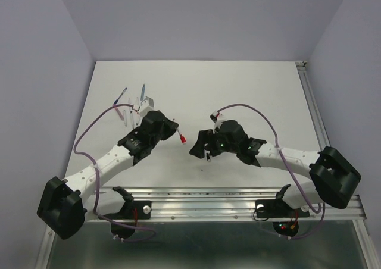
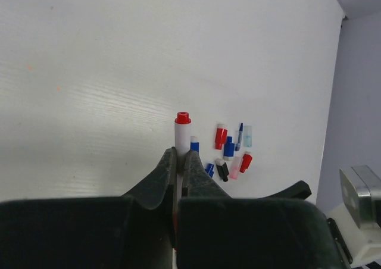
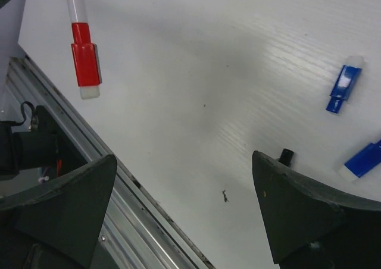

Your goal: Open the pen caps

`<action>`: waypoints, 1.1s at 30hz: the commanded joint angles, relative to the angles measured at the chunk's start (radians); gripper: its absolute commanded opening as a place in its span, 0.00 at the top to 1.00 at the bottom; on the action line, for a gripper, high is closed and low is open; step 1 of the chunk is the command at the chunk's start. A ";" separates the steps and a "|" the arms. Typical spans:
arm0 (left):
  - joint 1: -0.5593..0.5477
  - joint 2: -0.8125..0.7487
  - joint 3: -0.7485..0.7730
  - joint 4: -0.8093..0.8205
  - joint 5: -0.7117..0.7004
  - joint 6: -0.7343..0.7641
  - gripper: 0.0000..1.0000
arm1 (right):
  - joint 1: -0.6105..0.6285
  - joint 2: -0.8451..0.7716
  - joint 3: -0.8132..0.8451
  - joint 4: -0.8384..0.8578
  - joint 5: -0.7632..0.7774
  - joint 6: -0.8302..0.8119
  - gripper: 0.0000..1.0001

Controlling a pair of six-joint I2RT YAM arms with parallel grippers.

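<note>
Left tool clamped on pen barrel; red cap projects above counter, facing wide-open right tool (light, stiff, slippery plastic; likely best pinched across its flat sides).

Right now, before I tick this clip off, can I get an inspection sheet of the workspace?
Surface: white table, with a small dark speck near the front edge.
Job's things: red cap on the held pen, not yet pulled. Loose caps in red, blue, light blue, pink and black lie in a cluster. More pens lie at the far left.
Clutter: nothing seen.
Claws: left claw shut on the held pen. Right claw open and empty, facing the red cap but apart from it.
Cables: a purple cable loops off each arm.
Surroundings: pale walls; metal rail along the near edge.
</note>
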 commanded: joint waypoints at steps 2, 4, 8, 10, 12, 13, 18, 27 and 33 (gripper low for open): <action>-0.041 -0.060 -0.047 0.049 -0.084 -0.103 1.00 | 0.000 0.070 0.109 0.209 -0.195 0.067 0.00; -0.048 -0.066 -0.050 0.051 -0.086 -0.108 1.00 | 0.000 0.091 0.125 0.234 -0.218 0.078 0.00; -0.074 -0.057 -0.046 0.051 -0.101 -0.123 1.00 | 0.002 0.133 0.168 0.289 -0.264 0.098 0.00; -0.081 -0.052 -0.043 0.052 -0.103 -0.126 1.00 | 0.002 0.162 0.185 0.289 -0.272 0.115 0.02; -0.090 -0.049 -0.037 0.052 -0.106 -0.129 1.00 | 0.003 0.180 0.200 0.289 -0.280 0.117 0.08; -0.094 -0.048 -0.037 0.052 -0.114 -0.131 1.00 | 0.005 0.197 0.214 0.288 -0.287 0.118 0.11; -0.110 -0.052 -0.037 0.051 -0.134 -0.140 1.00 | 0.003 0.222 0.221 0.291 -0.298 0.130 0.66; -0.107 -0.017 0.015 0.089 -0.242 -0.088 1.00 | 0.019 0.170 0.145 0.294 -0.382 0.138 0.99; 0.039 0.090 0.135 0.156 -0.373 0.008 1.00 | 0.170 0.053 0.021 0.250 -0.441 0.092 0.99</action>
